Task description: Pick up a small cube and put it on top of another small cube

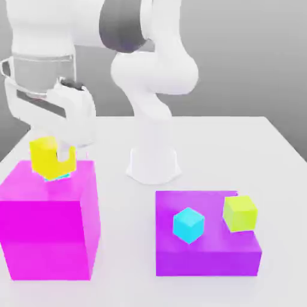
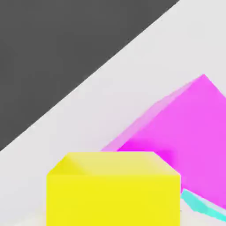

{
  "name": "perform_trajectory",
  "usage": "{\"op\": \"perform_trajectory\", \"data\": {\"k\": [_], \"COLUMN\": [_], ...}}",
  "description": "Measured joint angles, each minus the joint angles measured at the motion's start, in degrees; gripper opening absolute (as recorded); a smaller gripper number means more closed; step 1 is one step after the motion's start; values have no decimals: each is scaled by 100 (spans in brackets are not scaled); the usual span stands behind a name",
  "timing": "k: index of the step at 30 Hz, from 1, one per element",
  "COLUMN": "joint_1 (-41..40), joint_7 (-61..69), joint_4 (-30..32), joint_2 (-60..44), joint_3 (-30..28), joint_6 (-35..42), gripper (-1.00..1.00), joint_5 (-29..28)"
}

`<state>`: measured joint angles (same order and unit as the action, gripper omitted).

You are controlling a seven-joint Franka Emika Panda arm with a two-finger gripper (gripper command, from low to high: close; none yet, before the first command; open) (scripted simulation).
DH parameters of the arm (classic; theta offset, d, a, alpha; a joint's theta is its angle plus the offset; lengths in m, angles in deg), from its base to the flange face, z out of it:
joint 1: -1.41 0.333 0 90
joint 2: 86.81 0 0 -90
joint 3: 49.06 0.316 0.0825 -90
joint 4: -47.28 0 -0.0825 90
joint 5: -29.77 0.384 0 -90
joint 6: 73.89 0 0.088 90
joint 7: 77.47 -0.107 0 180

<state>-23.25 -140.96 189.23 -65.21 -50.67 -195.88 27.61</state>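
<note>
1. Up on the magenta block (image 1: 48,222), at the exterior view's left, the end effector (image 1: 59,157) is clamped narrow on the yellow cube (image 1: 47,154).
2. Directly beneath the yellow cube a sliver of turquoise cube (image 1: 58,177) peeks out, resting on the magenta block's top face; whether the two cubes touch cannot be told.
3. From the hand view, the yellow cube (image 2: 114,190) sits close in front, with the magenta block (image 2: 185,137) behind it and a turquoise edge (image 2: 201,206) beside it.
4. On the purple block (image 1: 207,252), at the exterior view's right, stand a bluer cyan cube (image 1: 188,225) and a lime cube (image 1: 240,213), apart from each other.
5. Both blocks rest on the white desk (image 1: 240,150).
</note>
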Motion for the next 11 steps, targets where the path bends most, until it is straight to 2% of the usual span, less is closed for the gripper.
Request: {"op": "perform_trajectory", "data": {"k": [3,7,8,11], "joint_1": [-163,-212,-220,-220], "joint_7": [119,83,86,87], "joint_4": [78,605,716,716], "joint_2": [518,370,306,306], "joint_3": [-191,-196,-195,-195], "joint_6": [590,-77,-252,-252], "gripper": [-100,-100,100,100], "joint_5": [61,72,75,75]}}
